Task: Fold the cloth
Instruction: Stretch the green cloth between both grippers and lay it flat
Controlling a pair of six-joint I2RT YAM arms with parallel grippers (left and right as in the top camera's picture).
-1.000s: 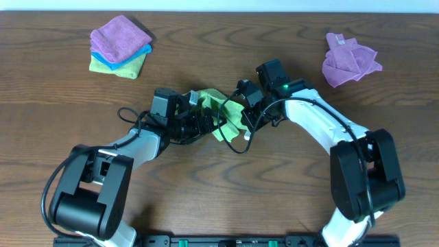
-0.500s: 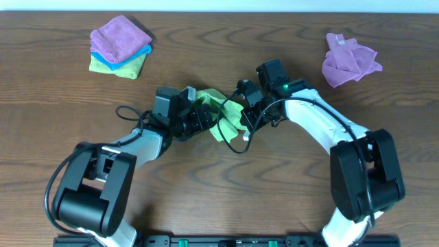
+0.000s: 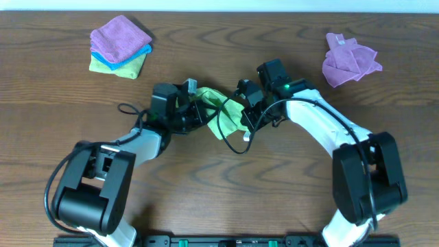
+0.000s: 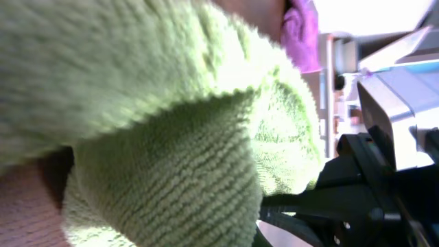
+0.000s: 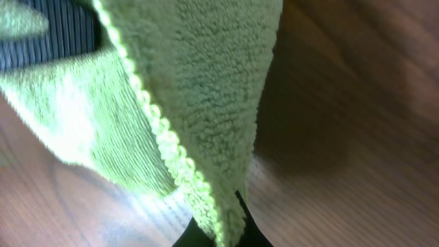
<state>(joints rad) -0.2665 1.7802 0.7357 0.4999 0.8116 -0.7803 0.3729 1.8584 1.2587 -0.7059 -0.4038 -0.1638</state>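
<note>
The light lime-green cloth lies bunched at the table's middle, between both arms. My left gripper is at its left edge. In the left wrist view the cloth fills the left and middle, the dark fingers show at the lower right, and the jaws are shut on a fold. My right gripper is at the cloth's right edge. In the right wrist view its dark fingertips pinch the stitched hem of the cloth, which hangs lifted above the wood.
A folded stack of purple, blue and green cloths sits at the back left. A crumpled purple cloth lies at the back right. A black cable loops under the right wrist.
My left gripper has slid toward the back of the table into the cloth's left edge and closed on it. The cloth has bunched up a little there. The right gripper has held still.
</note>
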